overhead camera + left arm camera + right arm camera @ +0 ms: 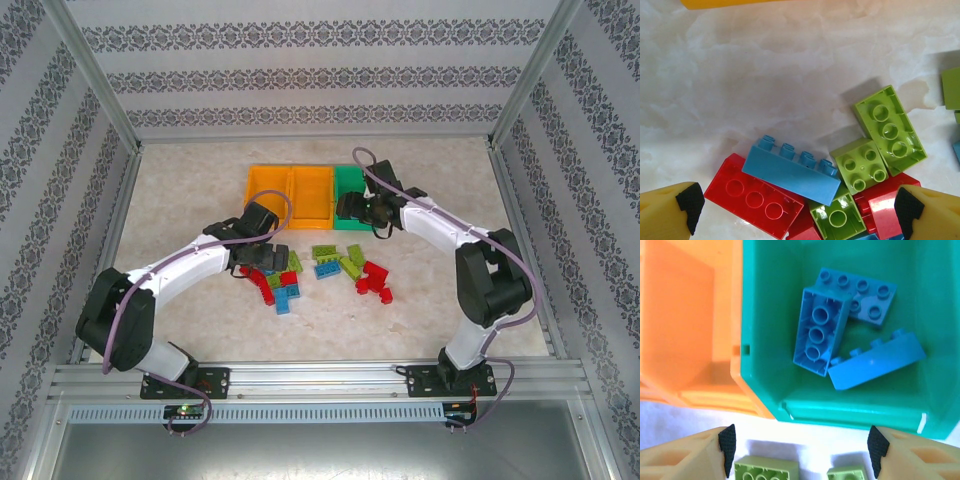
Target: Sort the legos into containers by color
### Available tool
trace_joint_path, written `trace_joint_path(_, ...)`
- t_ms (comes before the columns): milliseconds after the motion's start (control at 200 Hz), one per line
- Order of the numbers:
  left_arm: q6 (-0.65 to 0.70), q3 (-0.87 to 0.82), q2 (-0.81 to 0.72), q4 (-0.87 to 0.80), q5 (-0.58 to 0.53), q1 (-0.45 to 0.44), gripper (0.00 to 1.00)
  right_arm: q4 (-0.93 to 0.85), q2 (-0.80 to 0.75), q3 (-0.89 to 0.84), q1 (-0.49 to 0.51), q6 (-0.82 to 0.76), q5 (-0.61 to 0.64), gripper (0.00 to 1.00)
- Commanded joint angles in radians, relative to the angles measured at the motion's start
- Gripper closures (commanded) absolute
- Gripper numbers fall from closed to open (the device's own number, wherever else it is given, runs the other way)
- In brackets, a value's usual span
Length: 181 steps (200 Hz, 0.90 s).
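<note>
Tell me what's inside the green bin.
The green bin holds three blue bricks: one hollow side up, overlapping a studded one behind it, and one on its side nearer the front. Whatever lies beneath them is covered.

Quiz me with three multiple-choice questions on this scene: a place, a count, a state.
1. Where do the blue bricks already sorted lie? A) in the green bin B) in a white bowl C) on a shelf
2. How many bricks does the green bin hold? A) one B) three C) six
3. How is the left gripper over the loose pile? A) shut on a red brick B) shut on a green brick C) open, holding nothing

1 A: the right wrist view shows them inside its green walls. 2 B: three blue bricks lie there. 3 C: its fingers stand wide apart.
</note>
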Motion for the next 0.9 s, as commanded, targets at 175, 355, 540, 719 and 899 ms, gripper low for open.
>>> trace_joint_path(175,-0.027,0.026,0.020,0.008,-0.022,0.013,0.01,-0.031,-0.128,-0.137,0.070,-0.175,0.051,0.30)
trace_joint_path(355,-0.019,0.033,0.030,0.013,-0.023,0.013,0.01,-0.138,-0.151,-0.169,0.129,-0.323,0.069,0.37)
trace_joint_path(540,-0.010,0.031,0.030,0.014,-0.039,0.013,0.01,-0.227,-0.135,-0.178,0.154,-0.413,0.035,0.42)
trace_joint_path(719,-0.005,0.031,0.020,0.012,-0.056,0.014,0.01,-0.286,-0.091,-0.166,0.184,-0.457,0.041,0.45)
trace_joint_path(899,-0.001,0.033,0.016,0.013,-0.059,0.015,0.01,-0.304,-0.034,-0.136,0.220,-0.472,0.027,0.47)
